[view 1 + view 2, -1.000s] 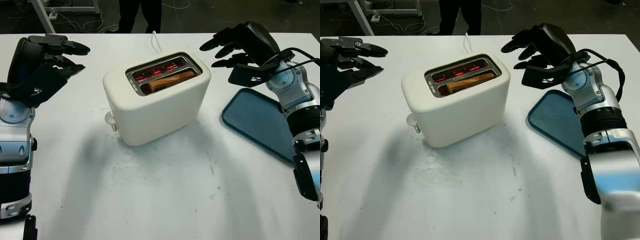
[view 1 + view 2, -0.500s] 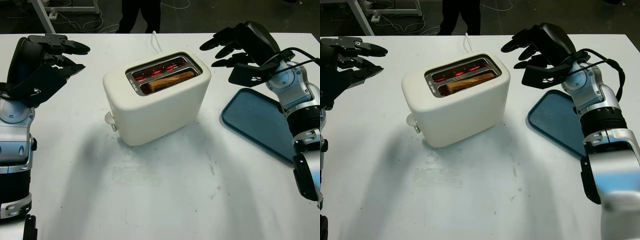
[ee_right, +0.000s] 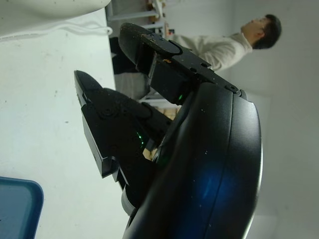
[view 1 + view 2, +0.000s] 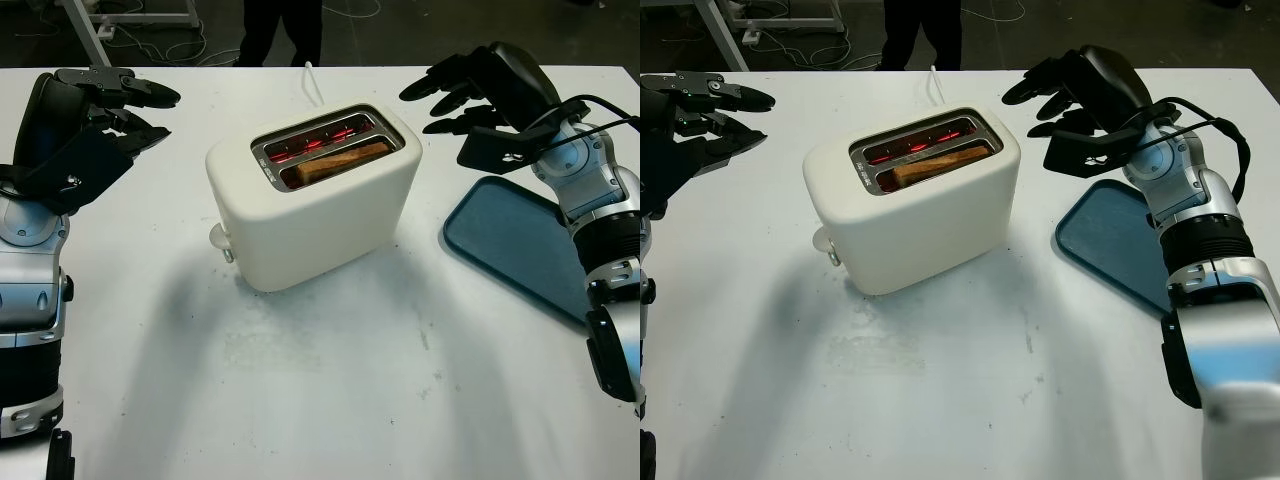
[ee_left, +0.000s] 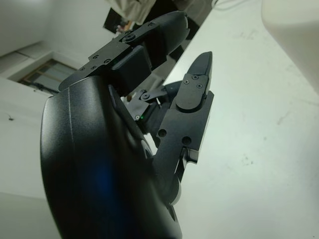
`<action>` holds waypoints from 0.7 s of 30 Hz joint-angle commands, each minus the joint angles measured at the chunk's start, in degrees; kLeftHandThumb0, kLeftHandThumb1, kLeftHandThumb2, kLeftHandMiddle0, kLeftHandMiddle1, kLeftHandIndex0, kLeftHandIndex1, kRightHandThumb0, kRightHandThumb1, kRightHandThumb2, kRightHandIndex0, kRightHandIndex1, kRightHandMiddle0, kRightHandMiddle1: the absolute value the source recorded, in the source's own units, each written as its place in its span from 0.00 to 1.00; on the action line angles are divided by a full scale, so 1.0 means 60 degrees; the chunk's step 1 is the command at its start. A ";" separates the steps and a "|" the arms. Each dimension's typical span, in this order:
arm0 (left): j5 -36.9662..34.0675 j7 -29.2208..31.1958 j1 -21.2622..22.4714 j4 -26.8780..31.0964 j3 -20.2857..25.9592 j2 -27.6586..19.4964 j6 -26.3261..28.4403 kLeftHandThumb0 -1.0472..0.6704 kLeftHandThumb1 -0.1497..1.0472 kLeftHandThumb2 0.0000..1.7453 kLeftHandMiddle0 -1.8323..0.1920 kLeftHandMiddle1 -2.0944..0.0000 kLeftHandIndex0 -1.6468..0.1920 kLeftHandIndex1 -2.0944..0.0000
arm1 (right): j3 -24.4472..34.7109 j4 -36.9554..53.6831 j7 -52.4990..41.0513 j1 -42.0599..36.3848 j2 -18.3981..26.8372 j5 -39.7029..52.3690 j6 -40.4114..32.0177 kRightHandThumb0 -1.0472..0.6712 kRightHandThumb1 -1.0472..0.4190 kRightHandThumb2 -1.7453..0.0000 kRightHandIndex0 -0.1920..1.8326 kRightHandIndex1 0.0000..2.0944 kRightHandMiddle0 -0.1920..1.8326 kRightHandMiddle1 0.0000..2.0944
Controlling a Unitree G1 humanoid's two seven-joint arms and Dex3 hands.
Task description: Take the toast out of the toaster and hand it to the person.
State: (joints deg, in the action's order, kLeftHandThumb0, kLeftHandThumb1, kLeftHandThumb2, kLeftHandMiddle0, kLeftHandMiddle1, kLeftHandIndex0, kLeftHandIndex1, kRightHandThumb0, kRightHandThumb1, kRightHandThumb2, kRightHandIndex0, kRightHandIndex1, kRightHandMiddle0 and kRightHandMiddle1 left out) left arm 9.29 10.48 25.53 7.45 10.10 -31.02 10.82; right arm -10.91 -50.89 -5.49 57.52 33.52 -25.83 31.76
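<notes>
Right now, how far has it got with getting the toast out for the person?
Nothing looks done yet: the toast sits in the toaster, the other slot glowing red. The left robot hand and right robot hand hover open either side. Left: grasp, lift, hand over to the person beyond the table.

The white table (image 4: 330,400) before me filled most of the frame. A cream toaster (image 4: 312,198) stood on it just above centre, and a blue tray (image 4: 520,245) lay flat at the right edge.
</notes>
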 commanded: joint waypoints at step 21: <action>0.0106 -0.0057 -0.0152 0.0238 0.0010 0.0031 0.0323 0.55 0.84 0.00 0.51 0.59 0.36 0.89 | 0.0042 -0.0005 -0.0039 -0.0066 0.0087 0.0080 0.0055 0.61 0.26 1.00 0.74 0.01 0.64 0.00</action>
State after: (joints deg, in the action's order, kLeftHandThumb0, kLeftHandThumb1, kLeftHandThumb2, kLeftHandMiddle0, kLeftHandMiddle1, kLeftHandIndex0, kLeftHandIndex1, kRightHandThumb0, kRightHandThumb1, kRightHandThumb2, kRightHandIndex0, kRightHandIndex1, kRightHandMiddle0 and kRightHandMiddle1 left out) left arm 9.71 10.48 25.53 8.32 10.08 -30.99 12.30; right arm -10.91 -50.97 -5.73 57.52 33.52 -25.83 31.77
